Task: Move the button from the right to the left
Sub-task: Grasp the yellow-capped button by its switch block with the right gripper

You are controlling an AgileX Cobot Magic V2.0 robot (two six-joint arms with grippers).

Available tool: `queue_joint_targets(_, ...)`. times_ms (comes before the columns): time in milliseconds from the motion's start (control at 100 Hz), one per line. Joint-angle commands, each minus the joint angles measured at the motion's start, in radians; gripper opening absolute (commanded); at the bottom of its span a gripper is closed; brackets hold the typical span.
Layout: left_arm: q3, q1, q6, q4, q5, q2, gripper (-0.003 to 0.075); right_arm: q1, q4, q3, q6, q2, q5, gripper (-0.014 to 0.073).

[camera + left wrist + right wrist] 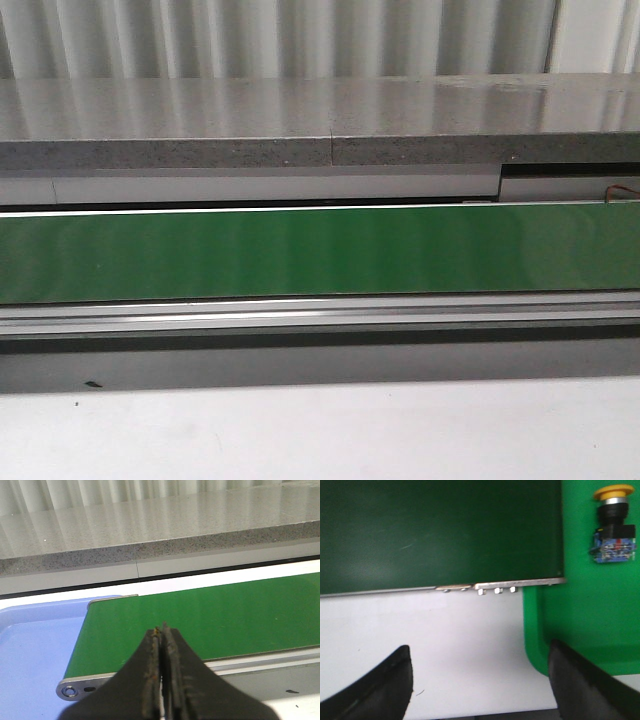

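Note:
The button [614, 524] shows only in the right wrist view. It has a yellow mushroom cap, a black collar and a blue contact block, and it lies in a bright green tray [580, 630] beside the end of the dark green conveyor belt [440, 530]. My right gripper [479, 652] is open and empty over the white table, apart from the button. One of its fingers [590, 685] overlaps the tray's corner. My left gripper [162, 629] is shut and empty above the belt's other end [200, 620]. Neither gripper shows in the front view.
A light blue tray [30, 645] lies beside the belt's end in the left wrist view. The green belt [320, 255] runs across the front view, with a metal rail [320, 312] in front and a grey speckled counter [300, 120] behind. White table [320, 440] lies in front.

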Motion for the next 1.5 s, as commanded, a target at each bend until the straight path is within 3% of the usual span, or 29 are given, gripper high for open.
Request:
queue_joint_targets(0, 0.038, -0.007, -0.004, -0.009, -0.076, -0.032, -0.0020, -0.072, -0.005, -0.059, -0.002, 0.043, -0.050, 0.0559)
queue_joint_targets(210, 0.038, -0.007, -0.004, -0.009, -0.076, -0.032, -0.0020, -0.260, -0.022, -0.130, -0.002, 0.176, -0.066, 0.0559)
queue_joint_targets(460, 0.038, -0.007, -0.004, -0.009, -0.076, -0.032, -0.0020, -0.380, -0.022, -0.207, -0.004, 0.333, -0.072, 0.0559)
queue_joint_targets(1060, 0.038, -0.007, -0.004, -0.009, -0.076, -0.032, -0.0020, -0.379, -0.013, -0.315, -0.191, 0.632, -0.132, 0.0559)
queue_joint_targets(1320, 0.038, -0.007, -0.004, -0.009, -0.076, -0.032, -0.0020, -0.379, -0.009, -0.315, -0.193, 0.696, -0.184, 0.0557)
queue_joint_targets(1390, 0.038, -0.007, -0.004, -0.009, -0.076, -0.032, -0.0020, -0.379, -0.009, -0.315, -0.194, 0.703, -0.193, 0.0514)
queue_joint_targets(1490, 0.038, -0.007, -0.004, -0.009, -0.076, -0.032, -0.0020, -0.379, -0.009, -0.315, -0.194, 0.709, -0.196, 0.0340)
